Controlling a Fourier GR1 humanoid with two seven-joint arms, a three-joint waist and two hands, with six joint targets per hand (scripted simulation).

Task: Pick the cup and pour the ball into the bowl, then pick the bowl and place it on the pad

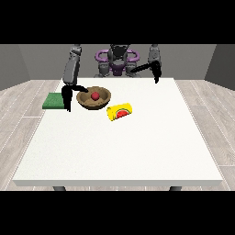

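Note:
A brown wooden bowl point(103, 102) stands on the white table point(119, 151) at the back left, with a red ball point(95, 96) inside it. A yellow cup point(119, 111) lies on its side just right of and in front of the bowl, its printed side towards the camera. A green pad point(54, 101) lies at the table's left edge. The hand at the view's left point(69, 97) hangs between pad and bowl, fingers pointing down and thumb stretched out to the bowl's left rim. The hand at the view's right point(156, 73) hovers over the far edge, fingers hanging relaxed, holding nothing.
The robot's torso point(117, 62) stands behind the table's far edge. The table's front edge point(119, 182) runs near the bottom of the view, with grey plank floor around it.

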